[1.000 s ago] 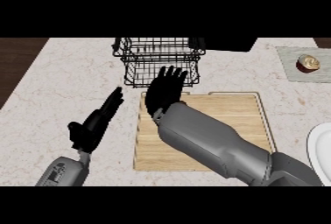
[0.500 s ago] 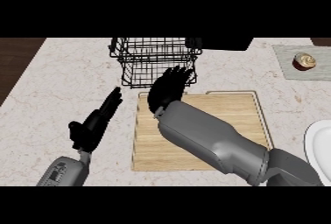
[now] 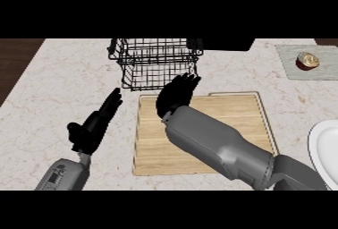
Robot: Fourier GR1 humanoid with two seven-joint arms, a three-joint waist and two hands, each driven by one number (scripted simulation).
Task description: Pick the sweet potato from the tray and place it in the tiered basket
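Right hand (image 3: 175,95) stood at the wooden tray's (image 3: 231,107) far edge, just before the tiered basket (image 3: 155,58); its grasp could not be told. Sweet potato not visible. Left hand (image 3: 98,124) rested open beside the tray's left edge. Risk: the hand catching the basket's wire front.
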